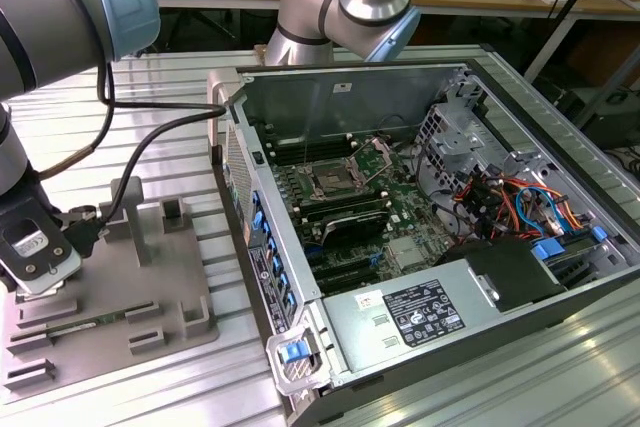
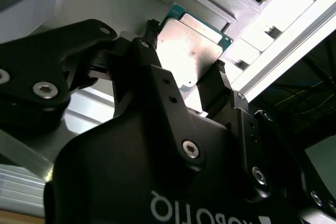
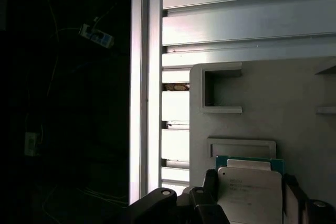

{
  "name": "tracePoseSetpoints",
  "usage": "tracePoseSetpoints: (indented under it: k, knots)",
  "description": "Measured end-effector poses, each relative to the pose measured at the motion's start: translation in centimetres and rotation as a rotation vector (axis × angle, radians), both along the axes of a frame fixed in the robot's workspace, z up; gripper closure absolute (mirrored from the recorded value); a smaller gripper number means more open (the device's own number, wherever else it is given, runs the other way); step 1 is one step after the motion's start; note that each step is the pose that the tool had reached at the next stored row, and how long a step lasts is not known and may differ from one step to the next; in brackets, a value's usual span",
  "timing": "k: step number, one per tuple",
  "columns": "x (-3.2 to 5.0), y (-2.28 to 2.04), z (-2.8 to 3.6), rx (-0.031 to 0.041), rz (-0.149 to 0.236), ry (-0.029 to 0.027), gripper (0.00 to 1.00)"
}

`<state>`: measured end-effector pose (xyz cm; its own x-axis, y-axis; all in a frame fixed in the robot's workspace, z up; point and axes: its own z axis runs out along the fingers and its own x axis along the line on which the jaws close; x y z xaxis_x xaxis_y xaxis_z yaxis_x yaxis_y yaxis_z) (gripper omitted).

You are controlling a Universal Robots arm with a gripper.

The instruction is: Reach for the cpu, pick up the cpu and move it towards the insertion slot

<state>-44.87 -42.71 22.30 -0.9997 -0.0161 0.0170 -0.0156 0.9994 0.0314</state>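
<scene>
The cpu [image 2: 191, 45], a silvery square chip with a green rim, lies in a shallow recess of the grey plastic plate [image 1: 150, 292] at the exterior view's left. My gripper [image 1: 35, 265] is down on that plate. In both wrist views its black fingers [image 2: 220, 74] stand at two opposite edges of the cpu [image 3: 249, 190], touching them, so the gripper [image 3: 250, 195] is shut on the chip. The insertion slot [image 1: 328, 183], a square socket with a metal frame and dark centre, sits on the motherboard inside the open computer case, well to the exterior view's right of the gripper.
The open computer case [image 1: 300, 82] has raised metal walls between the plate and the socket. Raised grey blocks [image 1: 128, 209] stand on the plate near the gripper. A black cable [image 1: 150, 132] hangs from the arm. Coloured cables and drive parts fill the case's right side.
</scene>
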Motion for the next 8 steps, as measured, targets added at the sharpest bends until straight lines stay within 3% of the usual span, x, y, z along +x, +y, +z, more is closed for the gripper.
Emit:
tracePoseSetpoints:
  k: [8]
  knots:
    - [0.03,0.00,0.56,0.0010,0.000,0.0007,0.45]
